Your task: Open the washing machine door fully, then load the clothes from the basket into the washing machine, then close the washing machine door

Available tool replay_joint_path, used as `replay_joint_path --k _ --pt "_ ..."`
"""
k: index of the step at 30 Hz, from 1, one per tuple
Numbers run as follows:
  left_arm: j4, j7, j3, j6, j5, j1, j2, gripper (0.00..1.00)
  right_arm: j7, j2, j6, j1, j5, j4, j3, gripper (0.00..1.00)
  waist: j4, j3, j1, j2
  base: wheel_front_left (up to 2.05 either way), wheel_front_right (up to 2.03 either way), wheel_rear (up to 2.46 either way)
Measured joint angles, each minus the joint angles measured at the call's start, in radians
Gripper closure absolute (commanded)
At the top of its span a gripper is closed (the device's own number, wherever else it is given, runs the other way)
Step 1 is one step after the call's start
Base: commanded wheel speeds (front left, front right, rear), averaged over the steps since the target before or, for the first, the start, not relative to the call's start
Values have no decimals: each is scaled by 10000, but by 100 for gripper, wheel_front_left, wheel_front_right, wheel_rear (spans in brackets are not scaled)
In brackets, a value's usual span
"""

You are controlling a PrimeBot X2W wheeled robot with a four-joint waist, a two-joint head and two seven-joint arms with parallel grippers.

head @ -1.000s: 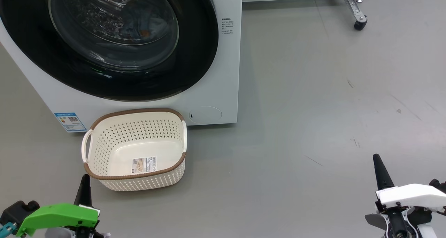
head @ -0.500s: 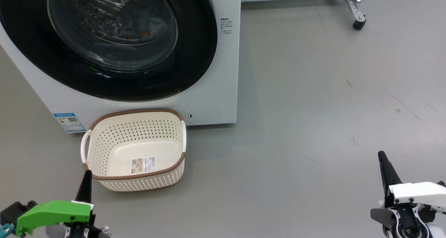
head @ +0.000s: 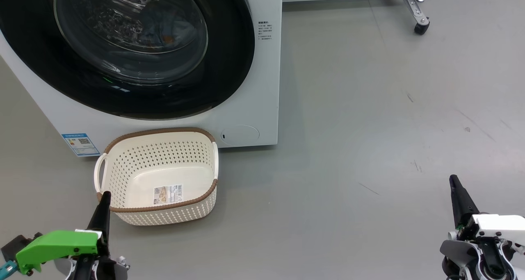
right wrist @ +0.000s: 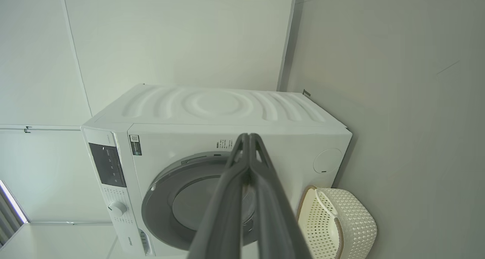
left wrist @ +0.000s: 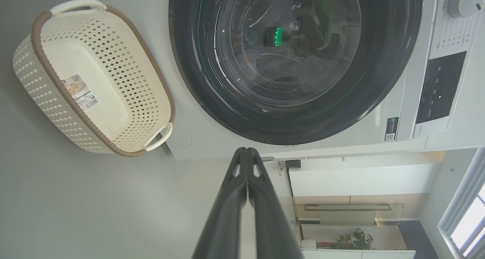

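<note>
Evidently the washing machine door (head: 229, 67) is sitting flush against the front of the washing machine (head: 264, 108), its wide black rim ringing the bulging glass centre (head: 131, 34). I am judging it to be a stiff, fairly heavy hinged piece that is going to swing as one body rather than flex. That glossy rim is looking slippery to me, so I am expecting narrow tips to skate across its face; if it needs moving, I am thinking of hooking behind its outer edge on the side away from the hinge, though I am not making out a handle recess or the hinge from here. Through the glass I am seeing a blue and orange blur that I am taking for the clothes (head: 162, 37), soft and light, lying in the drum. Below the door, the basket (head: 158, 130) is standing on the floor (head: 348, 157) just beside the machine's front, carrying nothing but its label sticker (head: 169, 193). My left fingers (head: 102, 214) are pressing together on nothing, hanging low by the basket's near corner, and my right fingers (head: 461, 198) are likewise closed and empty, well apart to the right.
</note>
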Motion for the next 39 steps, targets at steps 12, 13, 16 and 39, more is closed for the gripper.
replay_joint_path --k 12,13,16,39 --pt "-46 222 17 0 -1018 -35 0 100 249 46 4 -29 901 -50 -240 100 -16 1 0 0 0 0 0" --pt "-46 222 17 0 -1018 -35 0 100 247 46 4 -35 901 -52 -240 100 -16 1 0 0 0 0 0" --pt "-50 222 17 0 -1018 -35 0 100 249 48 4 -38 901 -56 -240 100 -16 1 0 0 0 0 0" --pt "-77 221 6 0 -1028 -36 0 100 247 48 4 -40 901 -65 -240 100 -16 2 0 0 0 0 0"
